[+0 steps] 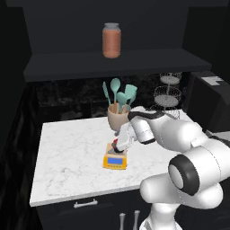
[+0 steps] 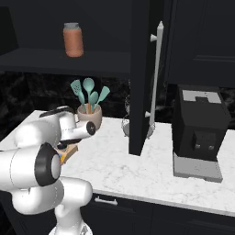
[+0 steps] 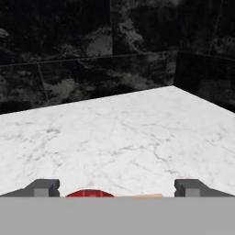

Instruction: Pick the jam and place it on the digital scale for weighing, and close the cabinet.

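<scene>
While the white arm reaches low over the marble counter [image 1: 67, 152], the black upper cabinet [image 2: 142, 69] stands open, its door edge-on in the right base view with the long silver bar handle [image 2: 156, 78] facing the camera. On the cabinet's shelf sits a tall orange-brown jar [image 1: 111, 40] with a grey lid. A dark coffee machine [image 2: 199, 133] stands on the counter to the right, and a beige utensil cup [image 1: 117, 117] holding teal spatulas stands near the back wall, just behind the digital scale [image 1: 115, 161]. The gripper [image 3: 117, 188] hangs directly over the scale with its fingers [image 3: 43, 187] spread wide, pinching nothing. Between them, in the hand view, the red top of the jam [image 3: 89, 194] peeks up, resting on the scale.
</scene>
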